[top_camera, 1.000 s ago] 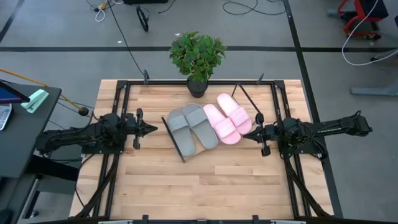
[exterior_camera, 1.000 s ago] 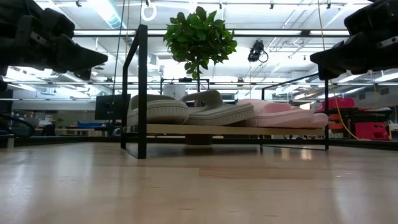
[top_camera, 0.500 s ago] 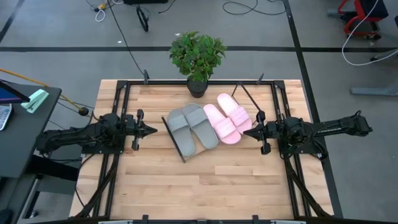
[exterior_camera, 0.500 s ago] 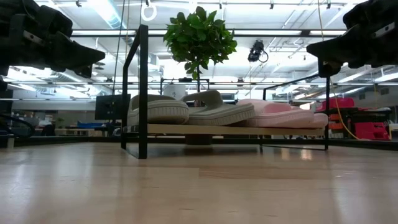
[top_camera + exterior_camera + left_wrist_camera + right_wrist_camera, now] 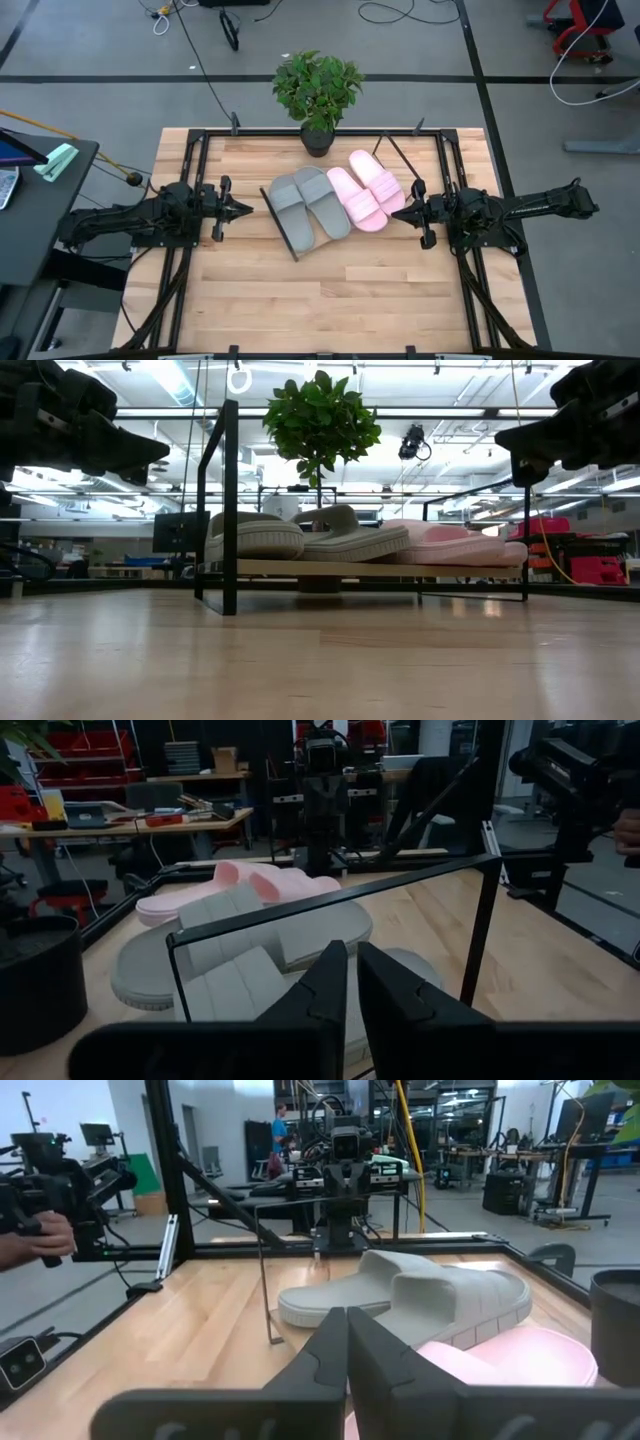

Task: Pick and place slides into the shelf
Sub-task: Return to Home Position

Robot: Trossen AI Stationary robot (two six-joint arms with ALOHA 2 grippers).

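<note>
Item: four slides, all set on the shelf (image 5: 280,225) at the middle of the table (image 5: 250,300), laid side by side with long axes askew to the table's edges. The grey pair (image 5: 310,205) is placed toward the left gripper (image 5: 243,209), the pink pair (image 5: 367,190) toward the right gripper (image 5: 398,215). Both grippers are closed on nothing and pointed inward at the shelf. The right tip is found just beside the outer pink slide, the left tip apart from the frame. Retreat is judged to lie straight outward.

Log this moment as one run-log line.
grey slides, pink slides: on shelf | left gripper: shut, empty, beside shelf | right gripper: shut, empty, beside shelf
</note>
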